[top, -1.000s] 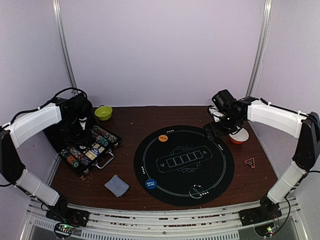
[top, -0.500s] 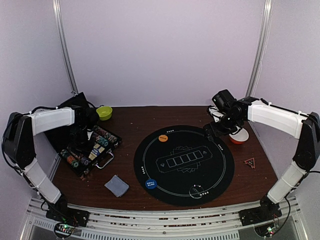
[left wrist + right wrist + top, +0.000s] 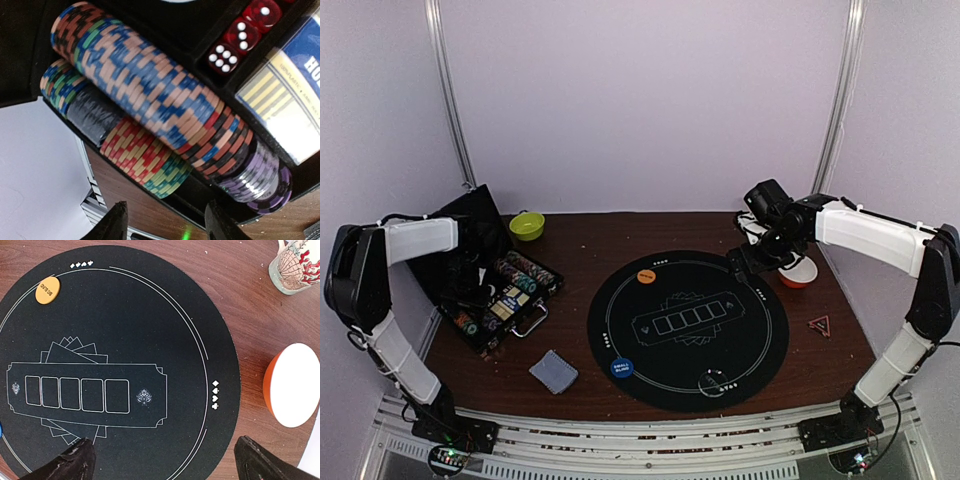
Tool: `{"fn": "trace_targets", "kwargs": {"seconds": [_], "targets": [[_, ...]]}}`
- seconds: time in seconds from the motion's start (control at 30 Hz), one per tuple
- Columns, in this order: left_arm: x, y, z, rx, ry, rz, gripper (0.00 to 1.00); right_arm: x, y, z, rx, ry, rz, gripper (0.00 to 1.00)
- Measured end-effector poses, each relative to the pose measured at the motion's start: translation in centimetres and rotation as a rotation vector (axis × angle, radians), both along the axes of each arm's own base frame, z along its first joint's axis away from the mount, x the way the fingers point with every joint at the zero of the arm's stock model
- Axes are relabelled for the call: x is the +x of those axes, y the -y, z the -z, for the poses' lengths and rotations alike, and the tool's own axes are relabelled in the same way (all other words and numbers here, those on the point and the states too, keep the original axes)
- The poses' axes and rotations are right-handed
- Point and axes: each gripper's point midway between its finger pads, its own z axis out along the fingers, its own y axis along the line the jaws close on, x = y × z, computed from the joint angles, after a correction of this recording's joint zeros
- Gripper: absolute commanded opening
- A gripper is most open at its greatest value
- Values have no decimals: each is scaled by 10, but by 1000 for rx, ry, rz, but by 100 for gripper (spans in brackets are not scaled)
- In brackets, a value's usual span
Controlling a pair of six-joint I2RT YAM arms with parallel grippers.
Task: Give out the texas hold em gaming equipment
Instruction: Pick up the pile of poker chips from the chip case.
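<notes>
1. Striped poker chips (image 3: 150,100), packed on edge in rows inside the open black case (image 3: 190,30) at 9 o'clock of the table; none lifted out yet.
2. Sharing that case, toward 2 o'clock in the left wrist view: red dice (image 3: 243,34) and a boxed card deck (image 3: 285,100).
3. Left gripper (image 3: 167,212) just above the chip rows, fingers partly apart, nothing between them. Drawn toward the case's near-left side over the last second, jaws pinched in and then eased out again; likely a re-aim at the chips, not a carry.
4. Folded grey-blue cloth (image 3: 553,371) on bare wood at 7 o'clock.
5. On the round black mat (image 3: 150,315): orange button (image 3: 47,290) at 11 o'clock, blue button (image 3: 621,368) at 7, clear disc (image 3: 713,381) at 5.
6. Right gripper (image 3: 165,460) spread wide, empty, unmoved over the mat's 2 o'clock edge.
7. Red-and-white bowl (image 3: 292,385) and green bowl (image 3: 527,225): nothing visible inside either.
</notes>
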Motion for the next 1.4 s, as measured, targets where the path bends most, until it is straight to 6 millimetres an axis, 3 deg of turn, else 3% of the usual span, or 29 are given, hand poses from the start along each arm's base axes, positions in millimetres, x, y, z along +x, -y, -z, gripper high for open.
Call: {"fn": "trace_targets", "kwargs": {"seconds": [0.27, 0.5, 0.9, 1.1, 1.4], "targets": [[10, -4, 13, -11, -18, -23, 50, 1, 2, 0, 3, -1, 5, 100], [8, -5, 18, -6, -28, -24, 50, 0, 3, 2, 7, -7, 7, 100], [-1, -5, 21, -21, -38, -26, 40, 1, 3, 2, 16, -11, 7, 100], [-2, 1, 22, -59, -42, -17, 50, 1, 3, 2, 16, -11, 8, 100], [-5, 0, 28, -50, -95, -1, 51, 1, 5, 2, 18, -13, 11, 100]]}}
